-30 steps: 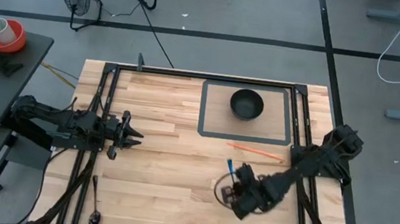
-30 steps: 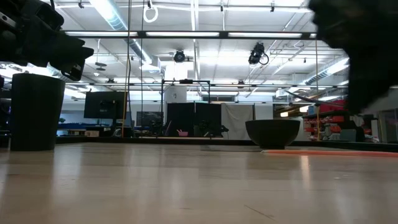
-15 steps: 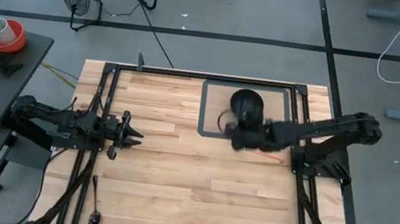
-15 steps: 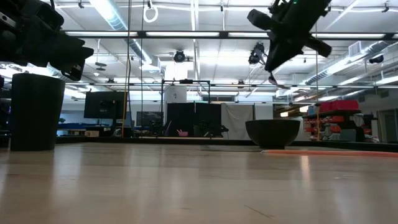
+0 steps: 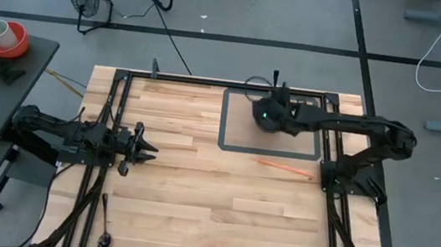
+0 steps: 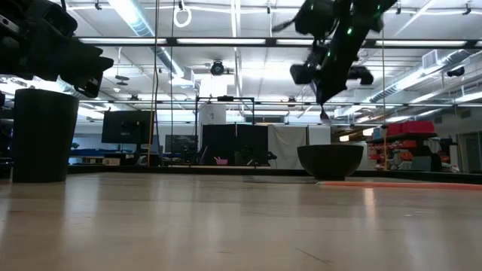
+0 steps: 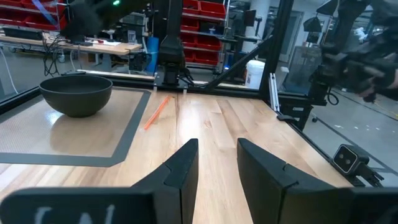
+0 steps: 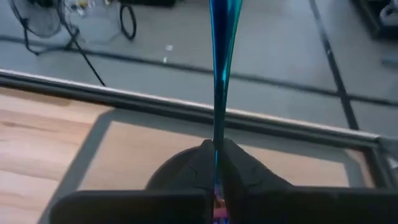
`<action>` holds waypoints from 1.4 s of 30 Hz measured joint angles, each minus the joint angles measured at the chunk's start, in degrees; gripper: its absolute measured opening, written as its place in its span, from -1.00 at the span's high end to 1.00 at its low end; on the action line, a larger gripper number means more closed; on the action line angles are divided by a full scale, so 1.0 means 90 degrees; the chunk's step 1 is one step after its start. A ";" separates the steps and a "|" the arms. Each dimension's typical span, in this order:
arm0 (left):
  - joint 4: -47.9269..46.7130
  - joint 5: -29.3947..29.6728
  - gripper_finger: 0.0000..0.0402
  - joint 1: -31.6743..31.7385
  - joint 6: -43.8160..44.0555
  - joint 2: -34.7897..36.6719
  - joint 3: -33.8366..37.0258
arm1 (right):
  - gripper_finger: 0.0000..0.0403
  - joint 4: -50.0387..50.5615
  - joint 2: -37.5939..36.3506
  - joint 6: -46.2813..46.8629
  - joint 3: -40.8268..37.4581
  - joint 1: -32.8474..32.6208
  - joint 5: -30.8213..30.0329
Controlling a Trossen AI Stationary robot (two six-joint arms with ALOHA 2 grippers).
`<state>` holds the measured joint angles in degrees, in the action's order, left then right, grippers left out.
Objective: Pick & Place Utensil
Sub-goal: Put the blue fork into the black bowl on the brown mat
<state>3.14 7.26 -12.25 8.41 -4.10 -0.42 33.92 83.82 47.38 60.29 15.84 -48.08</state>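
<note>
1. Across the whole high view, the wooden desk point(image 5: 196, 188) lies inside a dark frame and carries every item named below.
2. At the far middle of the desk, a grey mat point(image 5: 231, 137) with a dark border lies flat; no brand, label or other writing can be read on it or on anything else in view.
3. On the far half of the mat, a dark bowl point(image 7: 76, 94) stands upright; the low view shows it as a rounded dark shape resting on the desk.
4. Directly above the bowl, the right end effector point(image 5: 271, 111) hangs on its outstretched arm, fingers closed tight on a blue utensil point(image 8: 219, 74); the right wrist view shows the slim blue handle running out from between the two dark fingers point(image 8: 239, 168), with the bowl's rim behind them. Which kind of utensil it is cannot be told.
5. Over the left part of the desk, well apart from the mat, the left end effector point(image 5: 143, 146) hovers with its fingers point(image 7: 264, 174) slightly parted, a narrow gap between them, holding nothing.
6. Just beside the near edge of the mat, a thin orange stick point(image 5: 281, 165) lies flat on the wood.
7. At the near left edge of the desk, a dark spoon point(image 5: 104, 226) lies flat, well apart from both end effectors.
</note>
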 joint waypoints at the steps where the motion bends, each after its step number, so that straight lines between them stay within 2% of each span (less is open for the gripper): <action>1: 0.0000 0.0001 0.43 0.0002 0.0000 0.0000 0.0000 | 0.94 -0.0216 0.0017 -0.0116 -0.0103 0.0175 0.0239; 5: 0.0000 0.0001 0.43 0.0001 0.0001 0.0000 0.0000 | 0.94 -0.1075 0.0020 -0.0479 -0.0522 0.0581 0.0725; 19: 0.0000 0.0001 0.43 0.0000 0.0000 -0.0001 0.0001 | 0.94 -0.3596 0.0016 -0.1275 -0.2420 0.0754 0.1084; 24: 0.0000 0.0001 0.43 0.0000 0.0002 0.0000 0.0001 | 0.94 -0.3685 0.0013 -0.1620 -0.2597 0.0999 0.1637; 31: 0.0000 0.0001 0.43 0.0000 0.0000 0.0000 0.0001 | 0.94 -0.3320 0.0045 -0.2144 -0.2172 0.1324 0.2389; 37: 0.0000 0.0001 0.43 0.0001 0.0000 -0.0001 -0.0001 | 0.95 -0.2613 0.0521 -0.2366 -0.1735 0.1475 0.2877; 42: 0.0000 0.0006 0.43 0.0000 0.0000 -0.0002 0.0001 | 0.93 -0.2719 0.0858 -0.2377 -0.1583 0.1493 0.3022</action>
<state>3.14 7.31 -12.25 8.41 -4.12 -0.40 9.45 91.55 25.99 46.04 29.28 -20.88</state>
